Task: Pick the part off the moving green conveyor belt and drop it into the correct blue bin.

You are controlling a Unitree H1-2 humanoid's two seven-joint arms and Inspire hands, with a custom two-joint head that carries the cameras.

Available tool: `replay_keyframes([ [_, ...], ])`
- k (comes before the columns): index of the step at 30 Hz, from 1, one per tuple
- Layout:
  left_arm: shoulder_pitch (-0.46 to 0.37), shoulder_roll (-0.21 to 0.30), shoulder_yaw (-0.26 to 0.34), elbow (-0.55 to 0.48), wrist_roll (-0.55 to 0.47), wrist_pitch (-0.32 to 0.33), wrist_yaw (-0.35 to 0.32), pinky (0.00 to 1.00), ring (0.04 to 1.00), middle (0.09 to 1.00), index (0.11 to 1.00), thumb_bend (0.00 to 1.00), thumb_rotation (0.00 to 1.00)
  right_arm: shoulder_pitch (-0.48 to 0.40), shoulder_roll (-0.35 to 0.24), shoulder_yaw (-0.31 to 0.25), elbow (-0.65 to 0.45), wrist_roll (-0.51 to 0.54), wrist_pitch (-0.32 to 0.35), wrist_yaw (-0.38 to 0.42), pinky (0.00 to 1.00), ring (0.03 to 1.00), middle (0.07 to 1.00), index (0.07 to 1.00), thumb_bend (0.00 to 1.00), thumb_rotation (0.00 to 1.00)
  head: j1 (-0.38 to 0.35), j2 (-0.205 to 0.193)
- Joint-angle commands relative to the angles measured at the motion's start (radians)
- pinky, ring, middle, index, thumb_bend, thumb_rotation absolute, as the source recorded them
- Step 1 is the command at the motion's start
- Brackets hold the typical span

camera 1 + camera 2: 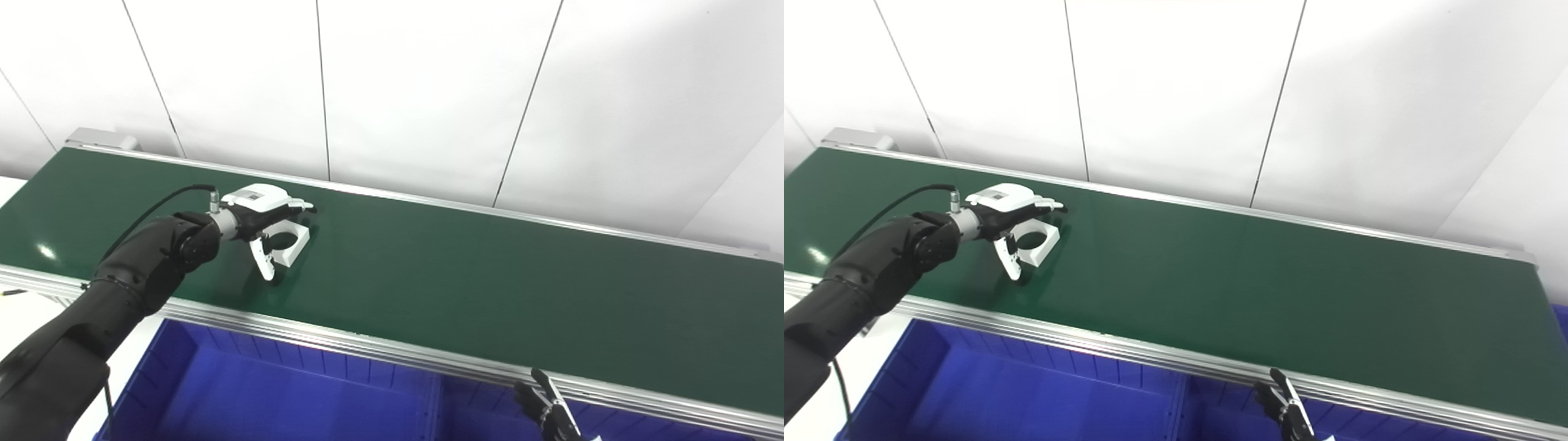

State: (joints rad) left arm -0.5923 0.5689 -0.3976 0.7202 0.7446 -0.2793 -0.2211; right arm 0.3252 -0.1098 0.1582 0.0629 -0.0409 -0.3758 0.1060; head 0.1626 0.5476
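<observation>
Step in hand: grasp approach. The left robot hand (264, 214) is extended over the left portion of the green conveyor belt (490, 275), positioned directly over the part (293, 240). Its fingers (300, 207) reach past the far side of the part and its thumb (263, 260) hangs at the near side. The digits are spread around the part; it is not evident that they are pressing on it, so the part is judged to be resting on the belt surface, not lifted.

The right robot hand (548, 407) is low at the near edge, in front of the belt rail, over the blue bin (294, 398). Only part of it is visible, so its state cannot be determined.

Next move, as judged: close the digits on the part, lift it clear of the belt, carry it toward the near side and release it over the correct bin compartment. A divider (433, 407) separates two compartments; which one is correct cannot be determined.

Materials and shapes:
- Part: white, rigid, matte block with a round through-hole.
- Belt: dark green, smooth, slightly glossy, bordered by ribbed aluminium rails (380, 346).
- Bin: blue plastic with ribbed inner walls.
- Left robot hand: white back shell, mostly white digits, black cable at the wrist.
</observation>
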Motion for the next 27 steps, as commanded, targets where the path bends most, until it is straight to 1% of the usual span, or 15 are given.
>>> replay_keyframes([
  [1, -0.052, 0.000, 0.001, 0.019, 0.012, 0.004, 0.065, 0.87, 0.915, 0.932, 0.909, 0.82, 0.01, 0.002, -0.001, -0.005, -0.038, 0.007, -0.051, 0.005, 0.87, 0.856, 0.858, 0.948, 0.88, 0.18, 0.000, 0.004],
  [2, -0.052, -0.008, 0.002, 0.030, 0.002, -0.008, 0.081, 0.85, 0.904, 0.924, 0.902, 0.80, 0.00, 0.005, -0.001, -0.005, -0.041, 0.007, -0.050, 0.004, 0.88, 0.857, 0.859, 0.947, 0.88, 0.18, -0.004, 0.006],
  [3, -0.052, -0.013, 0.003, 0.037, -0.005, -0.016, 0.091, 0.78, 0.847, 0.884, 0.874, 0.73, 0.00, 0.006, -0.001, -0.006, -0.043, 0.008, -0.048, 0.004, 0.88, 0.859, 0.860, 0.945, 0.88, 0.18, -0.004, 0.006],
  [4, -0.052, -0.021, 0.003, 0.051, -0.008, -0.029, 0.115, 0.76, 0.827, 0.871, 0.864, 0.71, 0.00, 0.009, 0.001, -0.006, -0.045, 0.009, -0.049, 0.003, 0.88, 0.859, 0.860, 0.945, 0.88, 0.18, -0.006, 0.009],
  [5, -0.053, -0.026, 0.002, 0.061, -0.008, -0.039, 0.132, 0.65, 0.742, 0.812, 0.795, 0.62, 0.00, 0.010, 0.001, -0.007, -0.046, 0.010, -0.050, 0.002, 0.87, 0.856, 0.857, 0.944, 0.88, 0.18, -0.006, 0.009],
  [6, -0.055, -0.032, -0.001, 0.074, -0.004, -0.051, 0.153, 0.60, 0.693, 0.768, 0.749, 0.58, 0.00, 0.012, 0.002, -0.008, -0.047, 0.007, -0.053, 0.000, 0.87, 0.854, 0.855, 0.942, 0.88, 0.18, -0.006, 0.012],
  [7, -0.058, -0.037, -0.004, 0.086, 0.000, -0.057, 0.167, 0.52, 0.574, 0.657, 0.659, 0.53, 0.00, 0.014, 0.003, -0.009, -0.048, 0.006, -0.054, -0.001, 0.87, 0.853, 0.854, 0.941, 0.88, 0.18, -0.006, 0.013],
  [9, -0.064, -0.043, -0.015, 0.087, 0.008, -0.045, 0.164, 0.47, 0.464, 0.548, 0.578, 0.50, 0.00, 0.016, 0.003, -0.009, -0.053, 0.010, -0.049, 0.002, 0.87, 0.857, 0.856, 0.943, 0.88, 0.18, -0.007, 0.017],
  [10, -0.068, -0.044, -0.023, 0.082, 0.014, -0.033, 0.154, 0.44, 0.438, 0.522, 0.556, 0.50, 0.00, 0.017, 0.003, -0.009, -0.055, 0.011, -0.048, 0.003, 0.88, 0.859, 0.857, 0.944, 0.88, 0.19, -0.007, 0.017],
  [13, -0.070, -0.043, -0.028, 0.061, 0.007, -0.004, 0.125, 0.42, 0.426, 0.506, 0.512, 0.50, 0.00, 0.018, 0.006, -0.010, -0.058, 0.004, -0.048, -0.002, 0.87, 0.857, 0.854, 0.942, 0.87, 0.20, -0.007, 0.022],
  [16, -0.070, -0.036, -0.024, 0.049, -0.009, -0.009, 0.121, 0.36, 0.401, 0.489, 0.530, 0.50, 0.00, 0.018, 0.007, -0.010, -0.058, 0.005, -0.046, -0.002, 0.87, 0.858, 0.855, 0.945, 0.87, 0.20, -0.005, 0.022],
  [19, -0.073, -0.024, -0.020, 0.035, -0.021, -0.013, 0.102, 0.35, 0.400, 0.486, 0.530, 0.50, 0.00, 0.015, 0.009, -0.009, -0.058, 0.007, -0.039, -0.001, 0.87, 0.859, 0.855, 0.945, 0.87, 0.20, -0.007, 0.025],
  [22, -0.072, -0.007, -0.007, 0.005, -0.044, -0.021, 0.068, 0.40, 0.429, 0.512, 0.496, 0.50, 0.00, 0.011, 0.012, -0.008, -0.058, 0.009, -0.036, 0.001, 0.88, 0.860, 0.857, 0.946, 0.86, 0.20, -0.011, 0.027],
  [24, -0.061, 0.007, 0.011, -0.038, -0.065, -0.021, 0.048, 0.43, 0.444, 0.527, 0.476, 0.50, 0.00, 0.009, 0.014, -0.007, -0.057, 0.006, -0.038, 0.000, 0.87, 0.856, 0.856, 0.946, 0.86, 0.20, -0.016, 0.030],
  [27, -0.018, 0.032, 0.069, -0.177, -0.129, 0.010, 0.006, 0.43, 0.441, 0.527, 0.480, 0.50, 0.00, 0.005, 0.018, -0.006, -0.053, 0.015, -0.042, 0.002, 0.87, 0.853, 0.854, 0.946, 0.86, 0.20, -0.033, 0.041],
])
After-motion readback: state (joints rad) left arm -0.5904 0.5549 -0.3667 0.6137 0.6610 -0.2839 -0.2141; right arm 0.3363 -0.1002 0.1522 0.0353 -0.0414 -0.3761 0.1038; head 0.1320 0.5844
